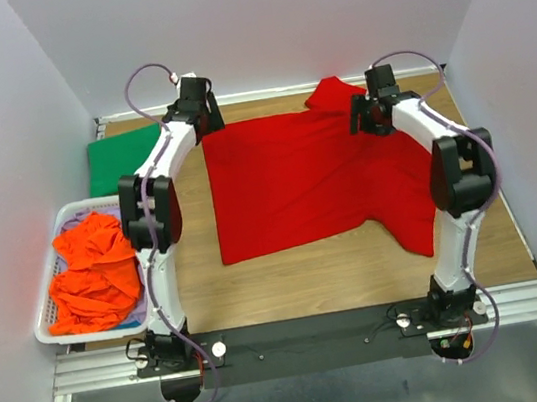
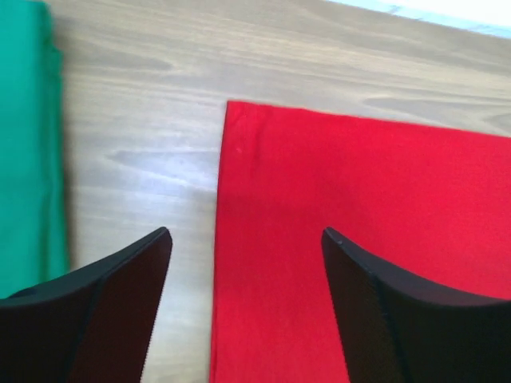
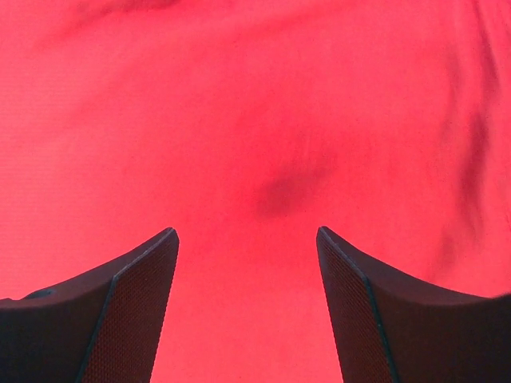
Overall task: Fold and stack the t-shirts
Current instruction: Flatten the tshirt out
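Note:
A bright red t-shirt (image 1: pixel 301 181) lies spread flat on the wooden table, one sleeve at the far side and one at the near right. My left gripper (image 1: pixel 196 111) hovers open over its far left corner; in the left wrist view the shirt's left edge (image 2: pixel 231 239) runs between the open fingers. My right gripper (image 1: pixel 369 113) is open above the shirt's far right part, and red cloth (image 3: pixel 255 144) fills its wrist view. A folded dark green t-shirt (image 1: pixel 126 159) lies at the far left and shows in the left wrist view (image 2: pixel 28 152). Orange t-shirts (image 1: pixel 92 273) are heaped in the basket.
A white slatted basket (image 1: pixel 52 243) stands at the left table edge. White walls close in the table on the left, back and right. Bare wood (image 1: pixel 340 271) shows in front of the red shirt, before the black rail holding the arm bases.

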You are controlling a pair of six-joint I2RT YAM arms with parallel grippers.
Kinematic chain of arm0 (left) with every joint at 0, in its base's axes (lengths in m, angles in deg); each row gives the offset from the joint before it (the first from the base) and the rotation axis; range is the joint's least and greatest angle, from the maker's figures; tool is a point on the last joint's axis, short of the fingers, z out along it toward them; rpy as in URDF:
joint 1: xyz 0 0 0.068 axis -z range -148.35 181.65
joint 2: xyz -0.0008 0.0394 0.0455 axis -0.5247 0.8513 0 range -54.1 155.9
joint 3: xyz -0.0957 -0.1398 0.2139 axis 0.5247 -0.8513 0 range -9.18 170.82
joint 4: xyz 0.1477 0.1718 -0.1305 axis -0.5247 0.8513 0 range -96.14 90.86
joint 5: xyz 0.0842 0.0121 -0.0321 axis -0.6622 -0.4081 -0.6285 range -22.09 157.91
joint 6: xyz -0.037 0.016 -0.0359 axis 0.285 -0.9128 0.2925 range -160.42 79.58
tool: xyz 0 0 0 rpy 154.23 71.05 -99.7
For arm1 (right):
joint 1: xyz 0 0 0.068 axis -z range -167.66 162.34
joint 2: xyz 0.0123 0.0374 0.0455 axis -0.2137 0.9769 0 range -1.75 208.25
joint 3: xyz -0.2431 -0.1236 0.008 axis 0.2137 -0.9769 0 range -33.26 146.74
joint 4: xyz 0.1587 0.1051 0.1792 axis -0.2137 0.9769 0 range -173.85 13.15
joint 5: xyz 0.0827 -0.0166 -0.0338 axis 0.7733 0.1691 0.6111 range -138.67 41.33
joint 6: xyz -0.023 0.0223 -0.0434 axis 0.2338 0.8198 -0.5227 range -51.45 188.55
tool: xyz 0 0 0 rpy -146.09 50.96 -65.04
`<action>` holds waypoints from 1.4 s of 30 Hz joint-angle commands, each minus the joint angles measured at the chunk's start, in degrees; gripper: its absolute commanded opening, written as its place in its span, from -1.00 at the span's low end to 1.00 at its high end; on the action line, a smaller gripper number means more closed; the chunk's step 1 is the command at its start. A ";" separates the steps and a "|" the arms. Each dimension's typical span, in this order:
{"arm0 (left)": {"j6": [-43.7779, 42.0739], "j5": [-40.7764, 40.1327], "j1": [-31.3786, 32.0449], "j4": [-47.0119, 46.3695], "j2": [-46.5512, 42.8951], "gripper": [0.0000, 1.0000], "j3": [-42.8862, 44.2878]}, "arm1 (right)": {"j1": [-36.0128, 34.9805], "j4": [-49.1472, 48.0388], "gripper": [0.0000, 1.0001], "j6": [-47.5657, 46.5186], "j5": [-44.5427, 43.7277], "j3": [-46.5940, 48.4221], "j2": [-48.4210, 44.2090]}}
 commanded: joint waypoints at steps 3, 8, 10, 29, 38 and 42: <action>0.48 -1.73 5.32 -6.05 -22.81 0.78 -15.79 | -8.18 12.67 0.57 -0.42 -9.73 -13.34 -18.36; -0.92 -5.07 8.23 -9.39 -34.69 0.80 -33.46 | -17.59 25.05 0.57 9.65 -14.33 -25.37 -27.85; -1.10 -6.03 9.19 -11.06 -37.87 0.80 -40.39 | -21.97 28.32 0.57 16.32 -15.55 -28.46 -29.62; -3.65 -8.42 12.89 -23.55 -45.27 0.73 -59.15 | -26.65 33.00 0.53 32.37 -31.46 -38.84 -25.50; -4.00 -7.62 13.86 -24.17 -44.65 0.71 -58.98 | -26.65 31.06 -0.03 31.84 -34.63 -39.37 -21.20; -4.18 -7.36 14.30 -24.43 -44.48 0.70 -59.07 | -26.65 30.53 -0.23 31.66 -35.07 -39.37 -19.88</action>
